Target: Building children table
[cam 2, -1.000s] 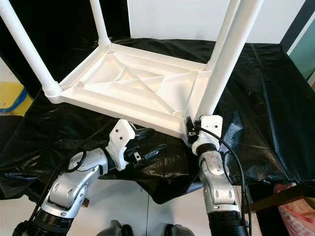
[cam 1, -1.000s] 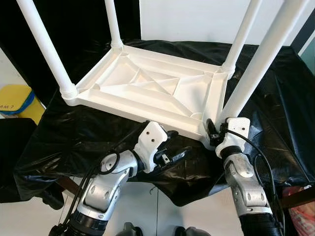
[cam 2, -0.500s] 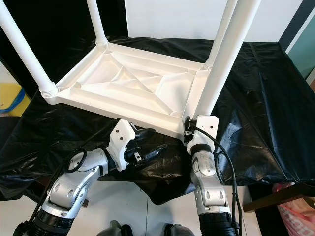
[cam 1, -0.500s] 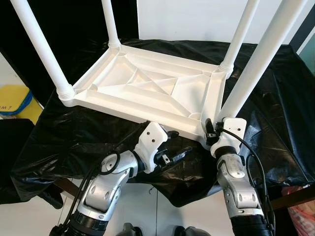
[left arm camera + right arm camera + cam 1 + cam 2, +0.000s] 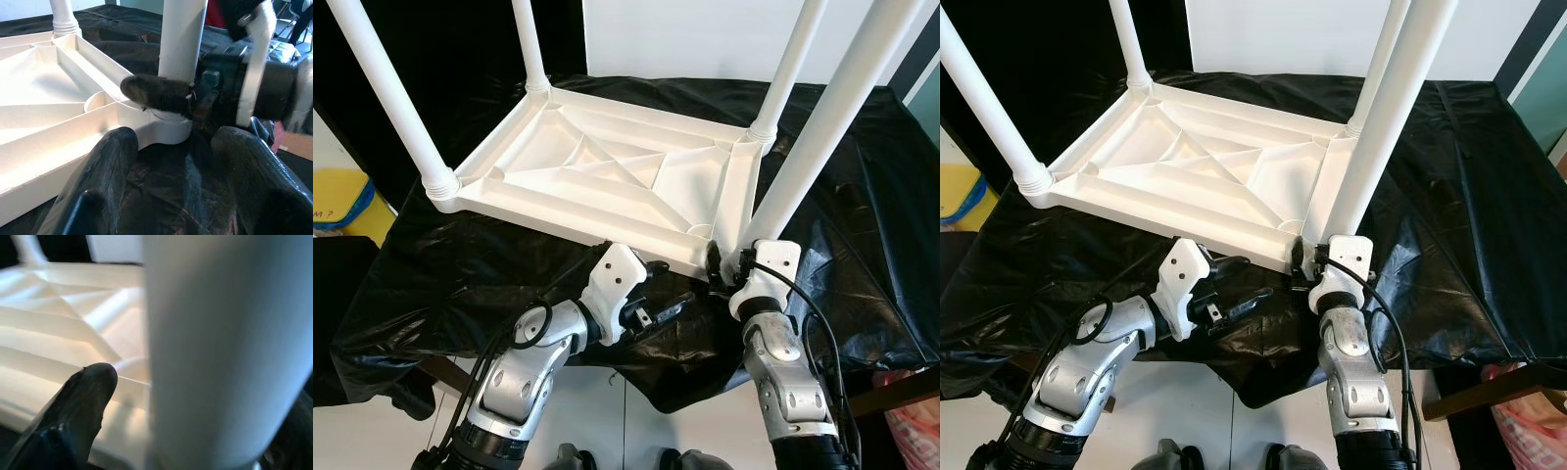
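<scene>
right gripper [image 5: 1317,257] is up at the near right corner of the upturned children's table [image 5: 607,176], its fingers set either side of the near right leg [image 5: 822,117] right at the foot of it, where the leg meets the tabletop. in the right wrist view the leg is huge and blurred between the two black fingers [image 5: 78,406], and they look open around it.

left gripper [image 5: 668,294] sits just left of the right one, low against the near edge of the tabletop, fingers spread wide with nothing between them. through the left wrist view those fingers [image 5: 105,166] frame the same corner: one right-gripper finger lies across the base of the leg, and the socket rests on the black sheet [image 5: 489,274].

the white plastic tabletop lies underside up just beyond both grippers, ribs showing, on the table, which is draped in that crinkled black sheet. four white legs stand up from its corners: near left leg [image 5: 391,98] well off to the left gripper's far side, two more at the back.

a yellow and blue thing [image 5: 342,201] sits on the floor, far left of the left gripper.
</scene>
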{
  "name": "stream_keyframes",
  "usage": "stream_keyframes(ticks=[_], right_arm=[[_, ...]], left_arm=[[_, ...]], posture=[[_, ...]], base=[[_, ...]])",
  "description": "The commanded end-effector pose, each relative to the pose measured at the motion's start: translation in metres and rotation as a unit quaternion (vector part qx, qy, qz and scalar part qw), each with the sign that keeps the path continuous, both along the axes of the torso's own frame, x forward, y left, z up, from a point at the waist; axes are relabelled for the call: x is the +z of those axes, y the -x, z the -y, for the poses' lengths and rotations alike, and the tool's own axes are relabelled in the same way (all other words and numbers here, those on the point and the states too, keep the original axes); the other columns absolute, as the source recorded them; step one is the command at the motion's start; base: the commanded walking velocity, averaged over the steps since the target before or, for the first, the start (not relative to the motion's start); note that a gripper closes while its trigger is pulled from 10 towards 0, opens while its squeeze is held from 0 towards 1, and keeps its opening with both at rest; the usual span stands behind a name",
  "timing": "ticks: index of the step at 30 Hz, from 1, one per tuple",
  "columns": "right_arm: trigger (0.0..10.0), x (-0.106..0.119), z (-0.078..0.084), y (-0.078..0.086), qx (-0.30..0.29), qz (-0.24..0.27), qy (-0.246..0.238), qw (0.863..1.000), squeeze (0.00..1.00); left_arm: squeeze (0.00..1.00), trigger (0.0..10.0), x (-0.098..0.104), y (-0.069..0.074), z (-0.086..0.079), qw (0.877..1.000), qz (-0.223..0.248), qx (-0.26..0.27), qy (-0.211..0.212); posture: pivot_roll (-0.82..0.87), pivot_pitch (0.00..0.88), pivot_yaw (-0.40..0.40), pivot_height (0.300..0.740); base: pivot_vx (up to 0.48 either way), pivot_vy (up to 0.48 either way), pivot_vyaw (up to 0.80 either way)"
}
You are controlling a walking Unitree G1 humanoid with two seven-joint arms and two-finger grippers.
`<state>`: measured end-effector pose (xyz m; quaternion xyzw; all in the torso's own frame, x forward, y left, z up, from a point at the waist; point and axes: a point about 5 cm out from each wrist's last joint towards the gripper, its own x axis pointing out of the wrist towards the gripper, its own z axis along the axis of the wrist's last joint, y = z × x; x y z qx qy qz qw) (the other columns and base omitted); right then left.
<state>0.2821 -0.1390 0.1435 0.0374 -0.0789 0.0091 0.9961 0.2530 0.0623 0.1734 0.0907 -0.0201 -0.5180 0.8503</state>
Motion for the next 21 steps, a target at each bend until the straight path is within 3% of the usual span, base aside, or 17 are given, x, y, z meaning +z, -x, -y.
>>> stream_keyframes(ticks=[1,8,15,16,17,21], right_arm=[[10.0,0.0,0.005,0.004,0.022,0.008,-0.003,1.0,1.0],[10.0,0.004,0.028,0.007,0.117,0.018,0.021,0.993,1.0],[10.0,0.007,0.033,0.004,0.157,0.017,0.038,0.987,1.0],[10.0,0.007,0.035,0.0,0.19,0.009,0.05,0.98,1.0],[10.0,0.006,0.036,-0.004,0.218,-0.001,0.061,0.974,0.0],[10.0,0.002,0.035,-0.01,0.255,-0.017,0.081,0.963,0.0]], left_arm=[[0.0,10.0,-0.001,0.001,0.0,1.0,0.0,0.027,0.001],[0.0,10.0,-0.001,0.0,0.001,1.0,0.0,0.023,-0.001],[0.0,10.0,-0.001,0.0,0.001,1.0,0.0,0.021,-0.002],[0.0,10.0,-0.001,-0.001,0.001,1.0,0.001,0.02,-0.002],[0.0,10.0,0.0,-0.001,0.0,1.0,0.002,0.021,-0.003],[0.0,10.0,0.001,-0.002,-0.002,1.0,0.005,0.024,-0.004]], posture=[[-0.04,0.134,-0.039,0.74],[-0.05,0.128,-0.032,0.74],[-0.05,0.128,-0.032,0.74],[-0.04,0.121,-0.03,0.74],[-0.03,0.118,-0.031,0.74],[-0.01,0.113,-0.029,0.74]], base=[[0.0,0.0,0.0],[0.0,0.0,0.0],[0.0,0.0,0.0],[0.0,0.0,0.0],[0.0,0.0,0.0],[0.0,0.0,0.0]])
